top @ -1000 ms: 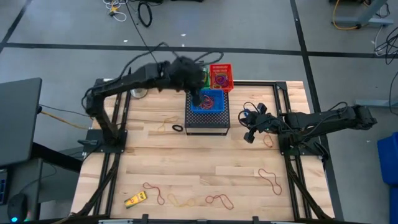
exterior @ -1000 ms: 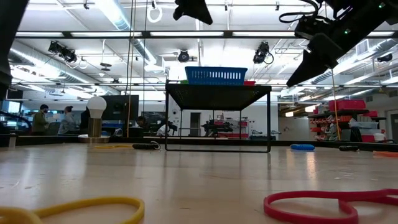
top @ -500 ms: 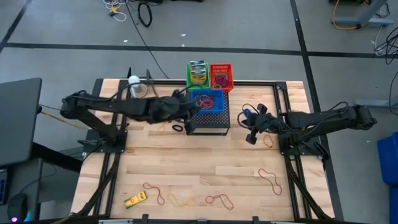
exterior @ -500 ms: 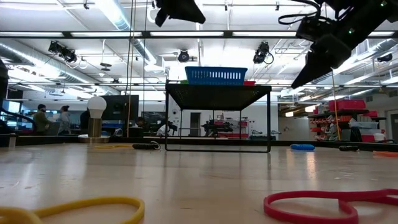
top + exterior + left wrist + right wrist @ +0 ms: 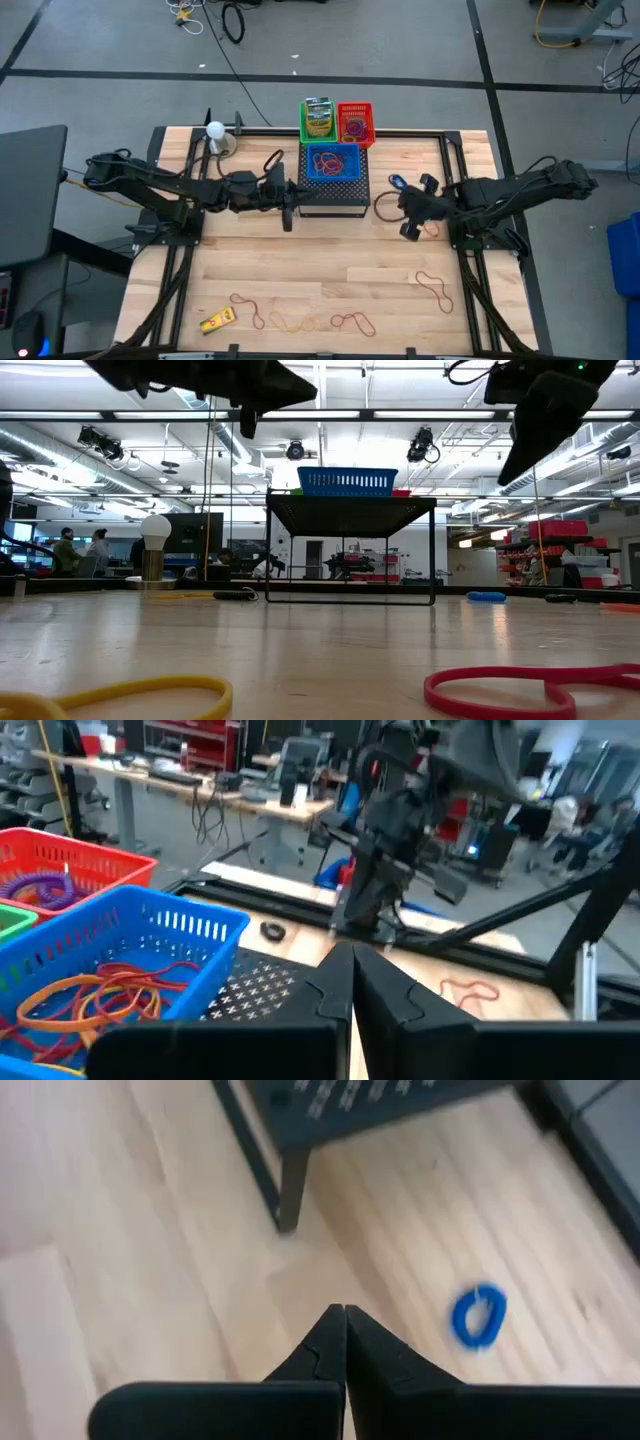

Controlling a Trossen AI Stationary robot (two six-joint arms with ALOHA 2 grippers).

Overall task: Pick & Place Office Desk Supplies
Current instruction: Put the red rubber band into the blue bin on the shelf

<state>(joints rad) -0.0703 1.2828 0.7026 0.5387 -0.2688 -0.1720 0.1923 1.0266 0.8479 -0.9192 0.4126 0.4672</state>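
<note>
My left gripper is shut and holds nothing. It points level toward the table's right, beside the left side of the black mesh box; in its wrist view its tips stand over the mesh top. A blue basket with red-brown and tan rubber bands sits on that box. My right gripper is shut and slants down above the table, right of the box. A blue ring lies on the wood below it. More rubber bands and a yellow item lie near the front edge.
A green basket and a red basket stand behind the blue one. A light bulb stands at the far left. Another rubber band lies at the front right. Bare wood stretches across the table's middle.
My left gripper has drawn back from above the blue basket toward the table's front and come down, tipping from pointing down to level beside the black mesh box. My right gripper has risen a little and tipped further down.
</note>
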